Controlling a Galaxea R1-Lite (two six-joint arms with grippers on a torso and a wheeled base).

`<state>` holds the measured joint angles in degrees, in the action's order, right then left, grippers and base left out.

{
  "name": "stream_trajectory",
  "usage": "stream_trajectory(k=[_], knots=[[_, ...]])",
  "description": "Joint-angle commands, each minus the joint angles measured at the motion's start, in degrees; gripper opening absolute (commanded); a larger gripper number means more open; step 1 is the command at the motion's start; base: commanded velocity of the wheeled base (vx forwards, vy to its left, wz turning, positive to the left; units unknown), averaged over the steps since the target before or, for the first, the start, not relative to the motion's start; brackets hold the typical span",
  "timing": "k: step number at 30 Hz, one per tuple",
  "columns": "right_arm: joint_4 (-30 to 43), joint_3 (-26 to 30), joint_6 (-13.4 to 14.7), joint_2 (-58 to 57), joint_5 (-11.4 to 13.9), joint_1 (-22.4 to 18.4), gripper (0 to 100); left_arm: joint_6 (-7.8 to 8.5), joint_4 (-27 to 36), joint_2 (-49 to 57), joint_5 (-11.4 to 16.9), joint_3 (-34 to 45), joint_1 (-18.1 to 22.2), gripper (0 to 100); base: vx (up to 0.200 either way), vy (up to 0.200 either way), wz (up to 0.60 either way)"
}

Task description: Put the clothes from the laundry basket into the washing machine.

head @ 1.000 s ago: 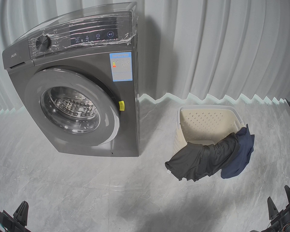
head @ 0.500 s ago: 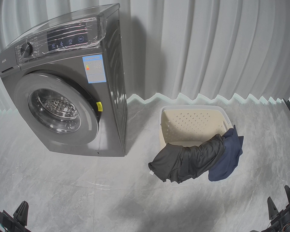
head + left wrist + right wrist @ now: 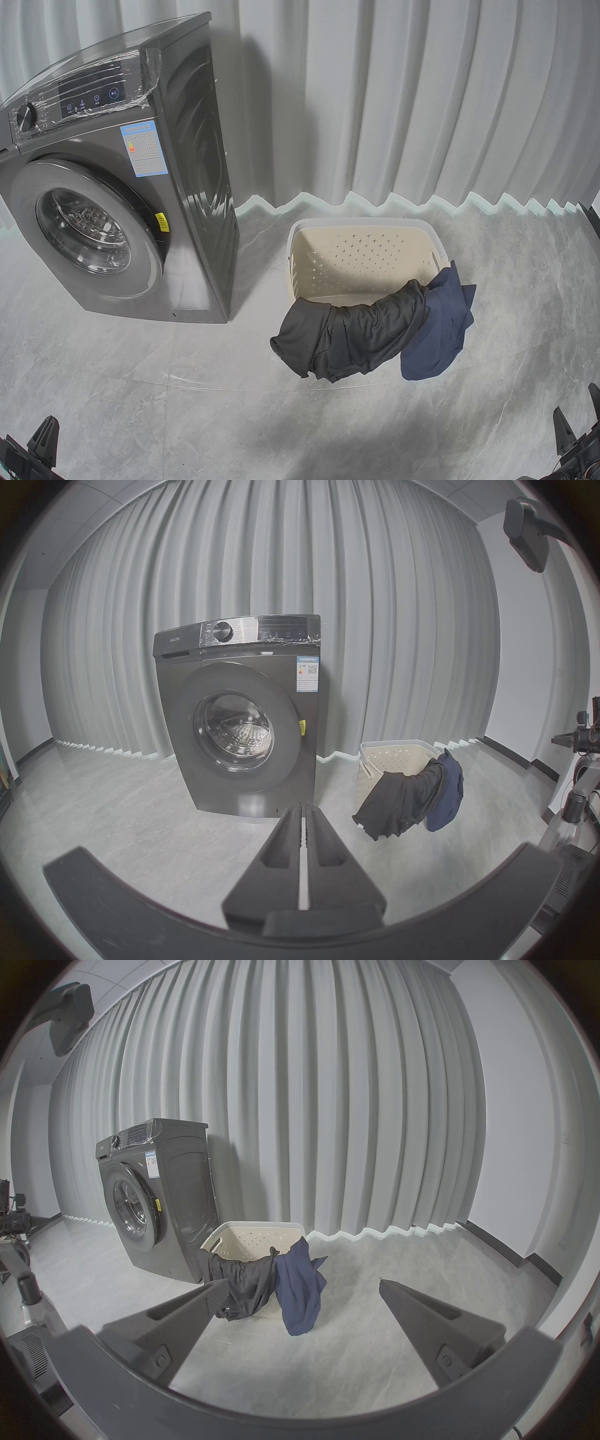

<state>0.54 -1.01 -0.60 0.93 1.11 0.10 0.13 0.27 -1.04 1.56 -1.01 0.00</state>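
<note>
Head view has moved to the right over the last second. The washing machine (image 3: pixel 119 187) has slid toward the left edge and the laundry basket (image 3: pixel 365 223) now sits near centre. The floor (image 3: pixel 187 400) and curtain (image 3: pixel 406 94) shifted with them, so I read this as my whole body moving to the right and not the things moving. The basket stands on the floor to the right of the machine, near it but apart. The dark grey garment (image 3: pixel 350 337) is draped over the near rim, its loose end hanging down outside the basket. The navy garment (image 3: pixel 440 331) hangs over the near right corner, touching the grey one. The machine's door (image 3: pixel 84 231) looks closed. The left gripper (image 3: pixel 304 811) has its fingers pressed together on nothing. The right gripper (image 3: pixel 299 1285) has its fingers spread wide and is empty. Both are held low, well short of the basket. I judge the task barely begun: the sideways drive lines me up on the clothes, but the door will need opening before anything goes in. The right arm looks better placed for a first grab.
</note>
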Motion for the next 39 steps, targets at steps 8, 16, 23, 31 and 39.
stream_trajectory(k=[8, 16, 23, 31, 39], knots=[[0.0, 0.8, 0.0, -0.6, 0.0, 0.0, 100, 0.04, 0.0, 1.0, 0.0, 0.9, 0.0, 0, 0.000, -0.025, 0.00], [0.0, 0.8, 0.0, -0.6, 0.0, 0.0, 100, 0.04, 0.0, 1.0, 0.0, 0.9, 0.0, 0, 0.075, 0.000, 0.00], [0.0, 0.8, 0.0, -0.6, 0.0, 0.0, 100, 0.04, 0.0, 1.0, 0.0, 0.9, 0.0, 0, 0.086, 0.000, 0.00], [0.0, 0.8, 0.0, -0.6, 0.0, 0.0, 100, 0.04, 0.0, 1.0, 0.0, 0.9, 0.0, 0, 0.000, -0.075, 0.00], [-0.1, 0.8, 0.0, -0.6, 0.0, 0.0, 100, 0.04, 0.0, 1.0, 0.0, 0.9, 0.0, 0, 0.000, -0.200, 0.00]])
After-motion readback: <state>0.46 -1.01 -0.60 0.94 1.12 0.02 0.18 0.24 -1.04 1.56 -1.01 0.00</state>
